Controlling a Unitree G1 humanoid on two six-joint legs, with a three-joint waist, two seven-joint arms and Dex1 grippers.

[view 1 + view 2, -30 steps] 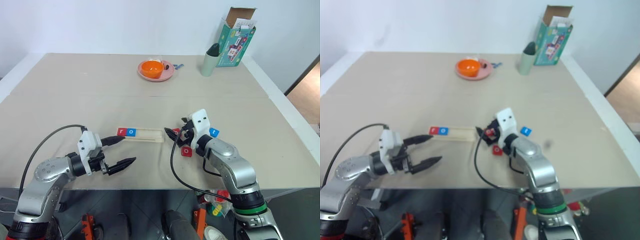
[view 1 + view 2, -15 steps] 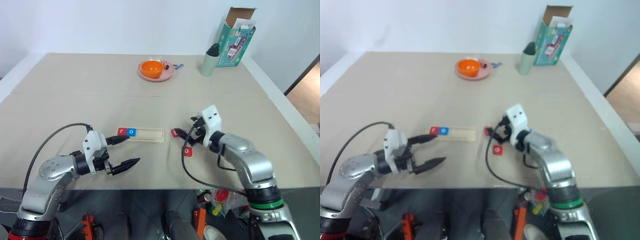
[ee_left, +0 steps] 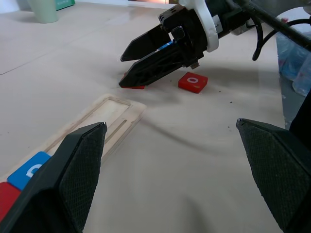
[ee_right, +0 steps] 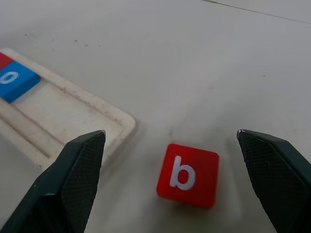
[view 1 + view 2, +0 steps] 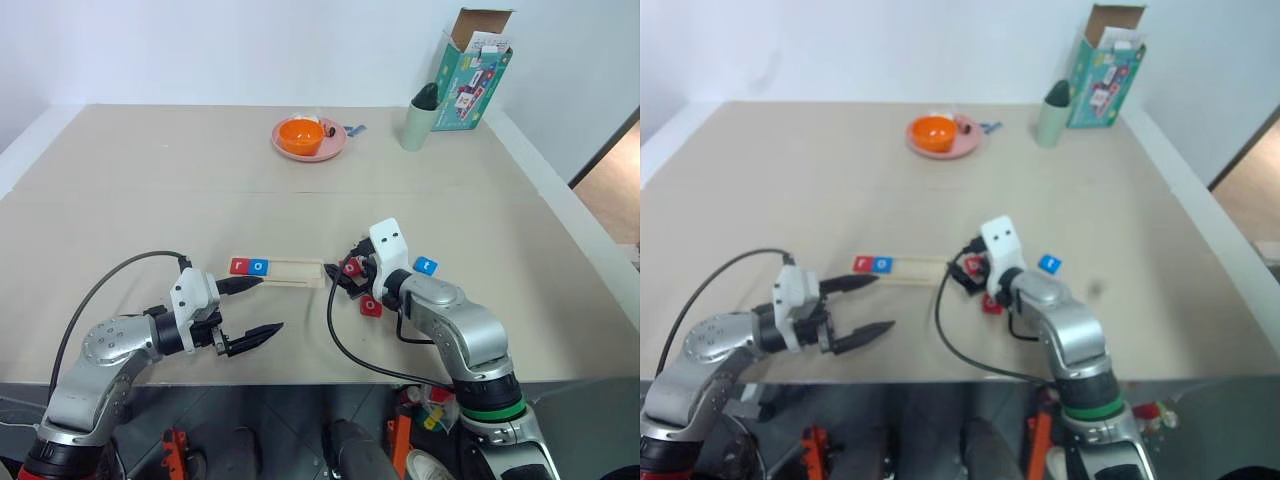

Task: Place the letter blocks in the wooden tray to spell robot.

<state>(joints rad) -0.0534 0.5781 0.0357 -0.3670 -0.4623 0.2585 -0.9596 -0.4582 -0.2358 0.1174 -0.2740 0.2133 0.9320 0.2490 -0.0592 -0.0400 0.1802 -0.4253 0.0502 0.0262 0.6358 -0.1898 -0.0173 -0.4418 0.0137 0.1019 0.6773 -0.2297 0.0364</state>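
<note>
A: Step in hand, as I read it: pick up the b. Right claw point(image 5: 347, 276) is spread wide, holding nothing, angled down at the desk point(image 5: 150, 190). The red b tile point(image 4: 187, 175) lies flat between its two fingers, just ahead of them.

B: Tray?

A: The tray point(image 5: 290, 268) sits just past the right claw's tips, its near end almost beside the b. A red r point(image 5: 238, 266) and a blue o point(image 5: 259, 267) already fill the far end; the stretch nearest the claw is bare.

B: So how to do it well?

A: Lower squarely, keep the b centred, close on opposite edges. Don't clip the tray end. Then slot it next to the blue o, letter upright.

B: The others?

A: Red o tile point(image 5: 371, 306) lies beside the right claw, wrist side; a blue tile point(image 5: 426, 266) lies further out. Its letter is too small to read.

B: Left claw?

A: Left claw point(image 5: 255, 307) is spread too, empty, one finger close by the r end of the tray.

B: Surroundings?

A: Beige desk, seam across it. Well beyond both claws: pink plate point(image 5: 335, 143) with an orange bowl point(image 5: 302, 135), pale green cup point(image 5: 419, 124), open teal box point(image 5: 472, 75). White wall behind.
</note>
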